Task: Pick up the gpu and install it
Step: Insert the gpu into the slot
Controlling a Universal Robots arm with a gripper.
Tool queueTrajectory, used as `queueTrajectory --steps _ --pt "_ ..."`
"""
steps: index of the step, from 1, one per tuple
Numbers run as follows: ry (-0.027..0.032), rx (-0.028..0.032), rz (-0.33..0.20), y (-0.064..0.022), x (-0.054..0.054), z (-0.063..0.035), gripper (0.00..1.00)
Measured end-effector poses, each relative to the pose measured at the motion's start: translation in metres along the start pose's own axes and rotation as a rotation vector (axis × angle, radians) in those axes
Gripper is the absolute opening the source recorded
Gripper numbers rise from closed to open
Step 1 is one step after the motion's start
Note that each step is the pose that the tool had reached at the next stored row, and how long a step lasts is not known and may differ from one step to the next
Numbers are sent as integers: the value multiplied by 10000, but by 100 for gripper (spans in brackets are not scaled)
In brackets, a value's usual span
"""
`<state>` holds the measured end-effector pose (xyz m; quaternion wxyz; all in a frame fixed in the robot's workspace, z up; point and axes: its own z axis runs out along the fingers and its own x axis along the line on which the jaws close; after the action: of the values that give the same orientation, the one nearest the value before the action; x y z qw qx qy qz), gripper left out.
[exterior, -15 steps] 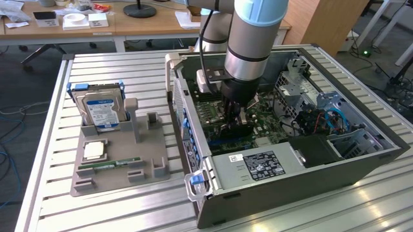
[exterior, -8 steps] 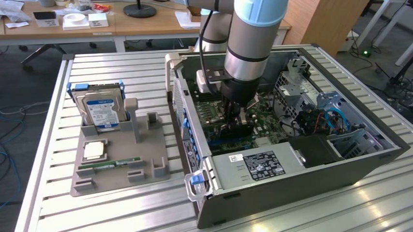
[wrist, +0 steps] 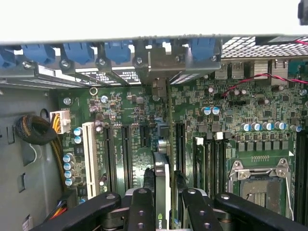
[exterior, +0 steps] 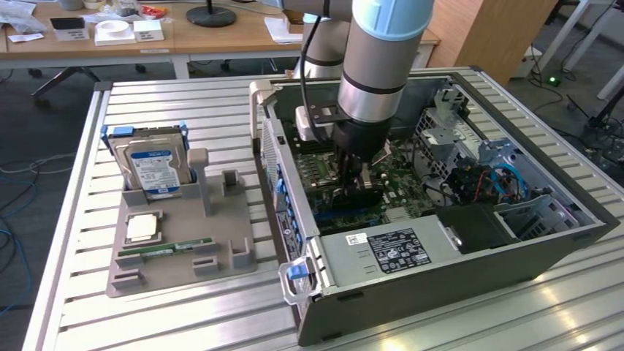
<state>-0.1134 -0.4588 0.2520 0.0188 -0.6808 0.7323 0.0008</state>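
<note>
The gpu (wrist: 162, 185) is held edge-on between the fingers of the end effector (wrist: 163, 199), which is closed on it, inside the open computer case (exterior: 546, 252). The card hangs directly below the end effector, just above the motherboard (wrist: 130, 110). Its long axis runs along the black expansion slots (wrist: 126, 154), with its metal bracket end toward the case's rear wall with blue clips (wrist: 77, 52).

The exterior view looks down from high on the worktop (exterior: 175, 322) and open computer case (exterior: 546, 248); the wrist view sits close above the motherboard (wrist: 125, 110) beneath the tool (wrist: 163, 211), which both views share.
</note>
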Motion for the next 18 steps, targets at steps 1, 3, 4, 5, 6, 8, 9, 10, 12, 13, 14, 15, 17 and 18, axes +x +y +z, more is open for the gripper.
queueTrajectory --steps 1,3,4,5,6,8,9,10,12,13,14,15,17,18 --pt "-1 0 0 0 0 0 27" --pt "-2 1 0 0 0 -1 27" --pt "-3 1 0 0 0 -1 27" --pt "-3 1 1 0 0 -1 27" --pt "-2 1 0 0 0 -1 27" --pt "-1 0 1 0 0 -2 27" --pt "-2 1 1 0 0 -1 27" --pt "-2 0 1 0 0 -1 27" --pt "-3 0 1 0 0 -1 27" --pt "-13 -2 5 2 -1 2 28" --pt "-6 2 5 2 0 1 28" --pt "-4 1 4 1 0 0 34" --pt "-2 0 1 0 0 -1 34" --pt "-1 -1 -2 0 1 -2 34"
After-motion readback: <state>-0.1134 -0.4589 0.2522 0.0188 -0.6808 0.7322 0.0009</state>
